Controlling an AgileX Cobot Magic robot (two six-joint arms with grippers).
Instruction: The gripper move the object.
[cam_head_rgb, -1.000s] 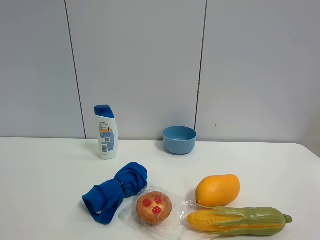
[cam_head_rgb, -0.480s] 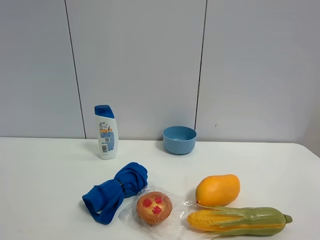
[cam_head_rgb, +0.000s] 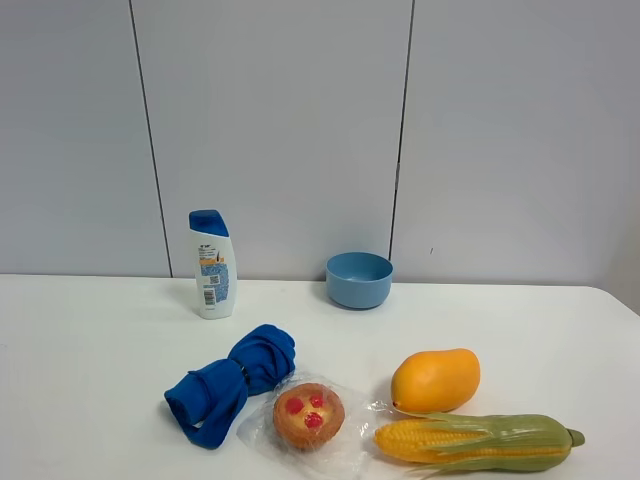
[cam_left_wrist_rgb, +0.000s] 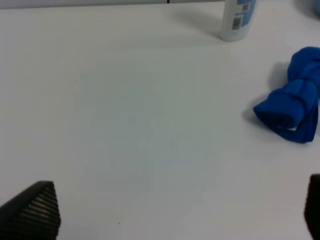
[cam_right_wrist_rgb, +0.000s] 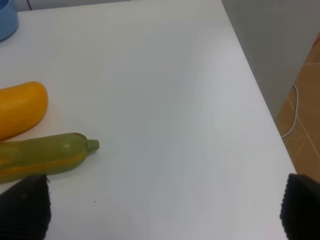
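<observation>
The muffin (cam_head_rgb: 309, 415), orange-brown with red spots, sits in crinkly clear wrap at the table's front middle, between the blue cloth (cam_head_rgb: 230, 384) and the corn cob (cam_head_rgb: 475, 441). Neither gripper shows in the exterior high view. In the left wrist view my left gripper (cam_left_wrist_rgb: 172, 215) is open, its black fingertips (cam_left_wrist_rgb: 32, 210) wide apart over bare table, with the cloth (cam_left_wrist_rgb: 292, 102) beyond it. In the right wrist view my right gripper (cam_right_wrist_rgb: 162, 207) is open, fingertips (cam_right_wrist_rgb: 22, 207) wide apart, next to the corn's green end (cam_right_wrist_rgb: 45, 155). The muffin shows in neither wrist view.
A mango (cam_head_rgb: 435, 380) lies behind the corn. A white and blue bottle (cam_head_rgb: 212, 264) and a blue bowl (cam_head_rgb: 359, 279) stand by the back wall. The table's right edge (cam_right_wrist_rgb: 260, 100) drops to the floor beside my right gripper.
</observation>
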